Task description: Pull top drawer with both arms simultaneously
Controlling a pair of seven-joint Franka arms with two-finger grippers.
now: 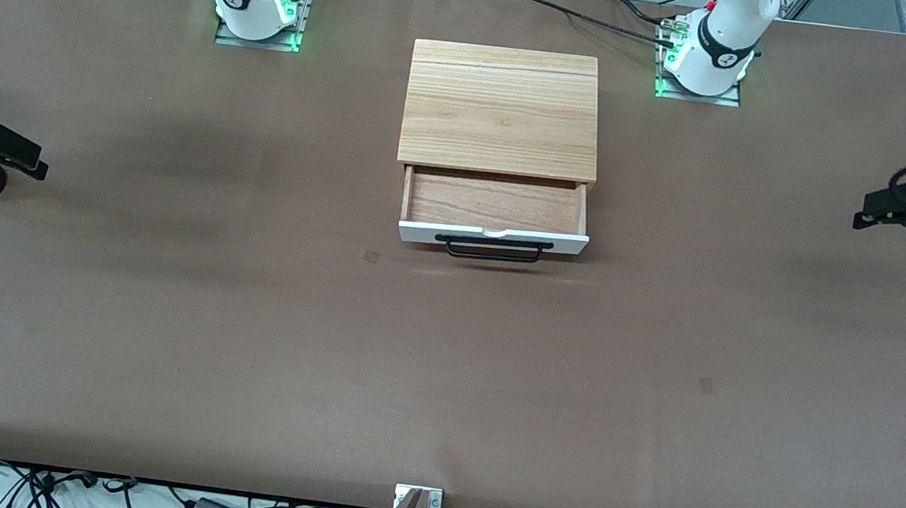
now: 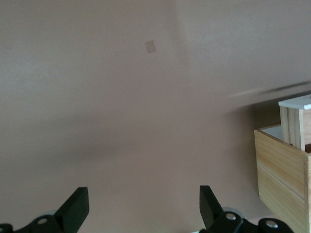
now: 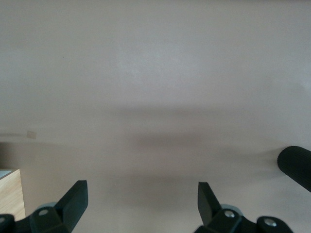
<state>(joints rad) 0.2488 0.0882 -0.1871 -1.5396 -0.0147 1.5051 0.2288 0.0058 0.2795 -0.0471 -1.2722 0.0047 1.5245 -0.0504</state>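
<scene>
The top drawer [image 1: 494, 204] stands pulled out of the low wooden cabinet [image 1: 502, 108], showing its empty light-brown inside, its white front panel [image 1: 422, 230] and its black bar handle [image 1: 493, 249]. My left gripper [image 1: 861, 218] is open and empty, up in the air over the table near the left arm's end, well apart from the drawer. My right gripper [image 1: 41, 168] is open and empty over the table near the right arm's end. The left wrist view shows its open gripper [image 2: 144, 199] over bare table and the cabinet's side [image 2: 279, 167]. The right wrist view shows the same for its gripper [image 3: 142, 194].
The brown table [image 1: 243, 333] spreads wide around the cabinet. A corner of the cabinet [image 3: 9, 194] shows in the right wrist view, and a black rounded part [image 3: 296, 165] lies at that view's edge. Cables hang along the table's near edge.
</scene>
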